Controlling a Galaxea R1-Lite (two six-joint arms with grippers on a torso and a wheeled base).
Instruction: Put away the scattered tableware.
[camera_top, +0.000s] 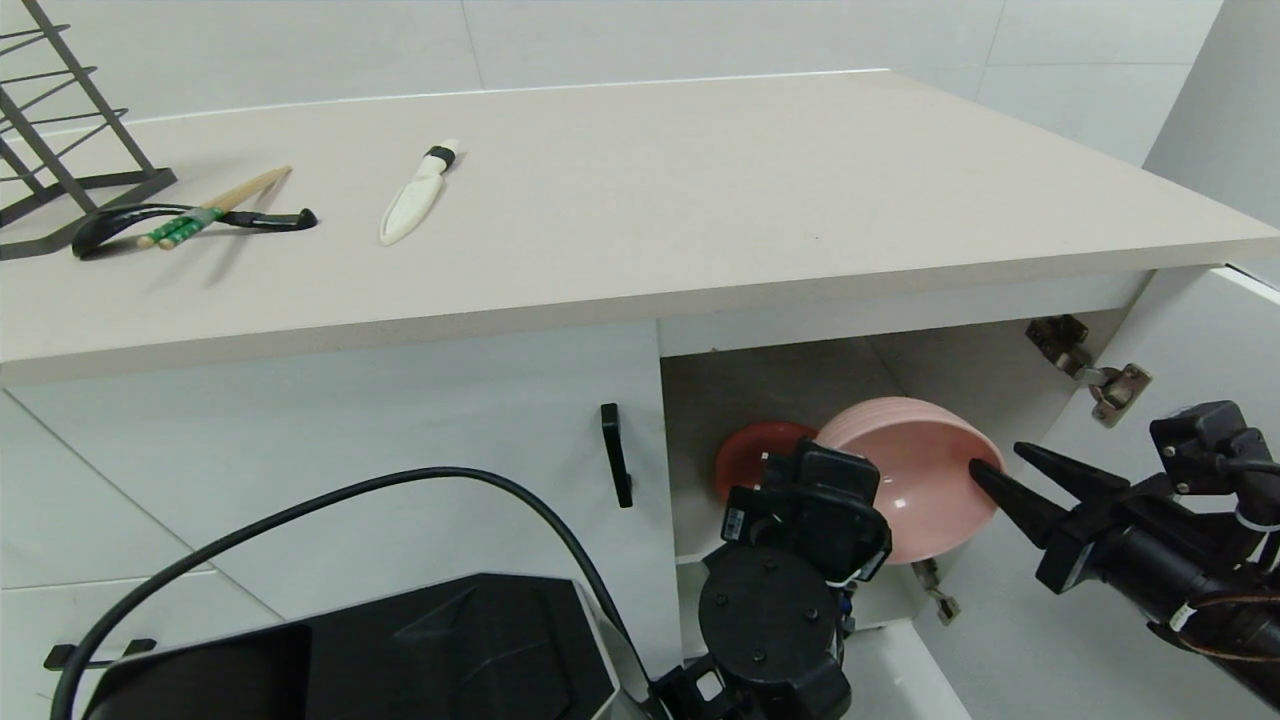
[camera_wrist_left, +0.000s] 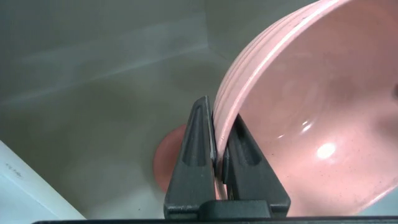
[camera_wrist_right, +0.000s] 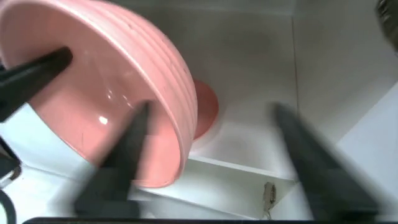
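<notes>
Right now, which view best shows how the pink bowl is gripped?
Left wrist view: the left gripper clamps the pink bowl by its rim. Head view shows it at the cupboard; right wrist view, its ribbed side.

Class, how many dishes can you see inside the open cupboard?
2. The pink bowl, tilted, its rim pinched by the left gripper; the red dish behind it on the shelf. The bowl may hide others.

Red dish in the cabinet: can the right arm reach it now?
Probably not: the pink bowl, clamped in the left gripper, hangs between the red dish and the open right gripper.
</notes>
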